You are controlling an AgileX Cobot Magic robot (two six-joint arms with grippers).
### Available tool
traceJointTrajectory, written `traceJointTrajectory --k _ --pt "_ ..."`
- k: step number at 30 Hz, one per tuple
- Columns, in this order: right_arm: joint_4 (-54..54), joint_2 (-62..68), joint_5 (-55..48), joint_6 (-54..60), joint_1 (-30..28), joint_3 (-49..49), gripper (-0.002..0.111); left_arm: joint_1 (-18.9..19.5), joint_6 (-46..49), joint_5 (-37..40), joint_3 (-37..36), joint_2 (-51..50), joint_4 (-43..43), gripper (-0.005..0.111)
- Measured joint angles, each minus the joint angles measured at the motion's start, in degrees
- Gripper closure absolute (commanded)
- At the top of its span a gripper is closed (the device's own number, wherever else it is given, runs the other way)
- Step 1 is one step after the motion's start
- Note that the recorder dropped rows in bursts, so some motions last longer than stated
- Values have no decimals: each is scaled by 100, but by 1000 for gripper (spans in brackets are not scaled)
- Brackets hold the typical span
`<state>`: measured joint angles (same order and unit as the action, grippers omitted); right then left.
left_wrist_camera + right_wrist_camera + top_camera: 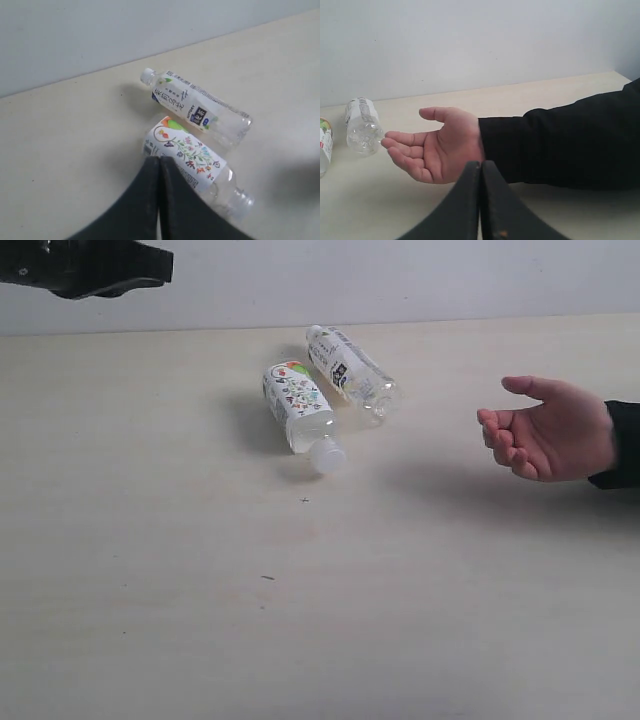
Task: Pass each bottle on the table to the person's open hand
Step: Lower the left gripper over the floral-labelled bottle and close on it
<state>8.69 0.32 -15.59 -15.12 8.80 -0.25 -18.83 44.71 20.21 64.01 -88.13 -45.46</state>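
Observation:
Two clear bottles lie on their sides on the table [150, 620], touching. The white doodle-labelled bottle [298, 402] [192, 155] points its white cap toward the front. The white text-labelled bottle [350, 368] [196, 105] [364, 125] lies just behind it. The person's open hand [552, 430] [437, 147] hovers palm-up at the right, empty. My left gripper [159, 159] is shut and empty, raised well to the left of the doodle-labelled bottle. My right gripper [480, 162] is shut and empty, well short of the person's wrist. It does not show in the exterior view.
A black part of the left arm [85, 265] hangs at the top left corner of the exterior view. The person's black sleeve [560, 145] reaches in from the right. A pale wall [400, 280] backs the table's far edge.

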Motion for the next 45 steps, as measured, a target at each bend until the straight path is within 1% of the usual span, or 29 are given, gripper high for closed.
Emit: traceJointTrajectory --k 3,6,9,11,15,18,20,22,26,28,30,32,34,37,39,40,42,43,45 --pt "0 0 0 0 0 0 108 -1 -80 331 579 -372 0 107" --pt "0 0 0 0 0 0 108 -26 -80 828 1301 -822 223 107" --pt "0 0 0 0 0 0 108 -35 -154 1385 2127 -1302 464 107" --pt "0 0 0 0 0 0 108 -35 -423 1784 2739 -1678 685 107" --pt "0 0 0 0 0 0 108 -109 -1345 2695 3940 -2401 1580 107" --pt "0 0 0 0 0 0 108 -275 -1865 3414 4803 -3030 2651 107" --pt "0 0 0 0 0 0 108 -380 -1994 3781 5216 -3337 3162 107" --pt "0 0 0 0 0 0 108 -461 -2035 4082 5602 -3605 3393 107" --pt "0 0 0 0 0 0 108 -480 -2162 4729 6198 -4030 3334 107" --pt "0 0 0 0 0 0 108 -506 -2170 4870 6399 -4199 3314 107" --pt "0 0 0 0 0 0 108 -534 -1961 4918 6558 -4332 3314 107" --pt "0 0 0 0 0 0 108 -587 -1446 4941 6619 -4408 3314 107" --pt "0 0 0 0 0 0 108 -630 -433 4958 6633 -4480 3300 107" --pt "0 0 0 0 0 0 108 -668 1653 4973 6633 -4545 3206 107" --pt "0 0 0 0 0 0 108 -678 3446 4973 6633 -4567 3169 104" --pt "0 0 0 0 0 0 108 -678 4151 4973 6633 -4569 3157 100" --pt "0 0 0 0 0 0 108 -678 5502 4973 6633 -4569 3157 86" --pt "0 0 0 0 0 0 108 -678 5931 4973 6633 -4569 3157 78" --pt "0 0 0 0 0 0 108 -678 6493 4973 6633 -4569 3157 63"
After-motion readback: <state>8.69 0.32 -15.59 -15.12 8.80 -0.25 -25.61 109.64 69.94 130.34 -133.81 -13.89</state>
